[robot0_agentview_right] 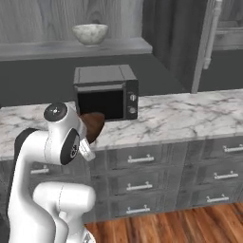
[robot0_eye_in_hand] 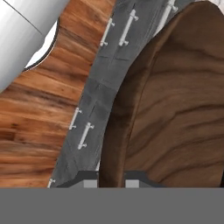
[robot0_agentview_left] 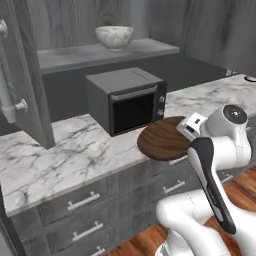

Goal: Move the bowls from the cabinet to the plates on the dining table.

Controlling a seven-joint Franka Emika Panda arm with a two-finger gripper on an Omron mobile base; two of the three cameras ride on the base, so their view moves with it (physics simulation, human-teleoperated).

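One bowl held | gripper (robot0_eye_in_hand: 111, 183) clamped on wood bowl (robot0_agentview_left: 162, 139) rim, bowl on edge over bench (robot0_agentview_left: 60, 155) front, right of microwave (robot0_agentview_left: 127, 102) | marble bowl (robot0_agentview_left: 114, 36) on cabinet shelf (robot0_agentview_left: 100, 52), above microwave | plates unseen

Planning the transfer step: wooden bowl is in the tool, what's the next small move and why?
Probably draw the arm back from the counter, bowl kept on edge. The tool is shut on the rim of the wooden bowl, which hangs at the counter edge in front of the microwave. No plate or dining table is in sight, so it must clear the counter. The marble bowl sits on the cabinet shelf.
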